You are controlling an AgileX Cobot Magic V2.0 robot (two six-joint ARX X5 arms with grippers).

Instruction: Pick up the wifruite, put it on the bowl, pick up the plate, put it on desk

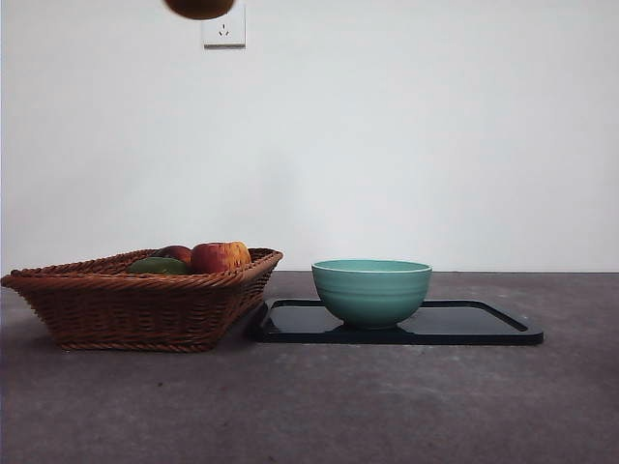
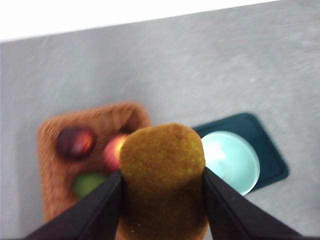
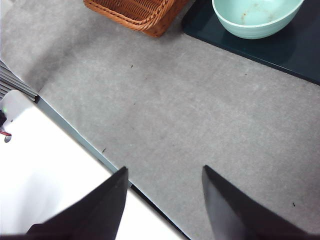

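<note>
High above the table, my left gripper (image 2: 162, 200) is shut on the wifruite (image 2: 163, 175), a matte orange-brown oval. Its underside shows as the wifruite (image 1: 199, 8) at the top edge of the front view, above the basket. The teal bowl (image 1: 371, 290) stands on the dark plate (image 1: 484, 324), a flat black tray on the desk (image 1: 309, 406). In the left wrist view the bowl (image 2: 231, 161) lies far below, beside the fruit. My right gripper (image 3: 165, 192) is open over bare desk (image 3: 190, 120) near the table's edge, with the bowl (image 3: 255, 17) and plate (image 3: 300, 50) some way off.
A wicker basket (image 1: 145, 300) stands left of the plate, holding a red-yellow apple (image 1: 219, 256), a green fruit (image 1: 158, 265) and a dark red fruit (image 1: 177, 252). A wall socket (image 1: 223, 29) is on the white wall behind.
</note>
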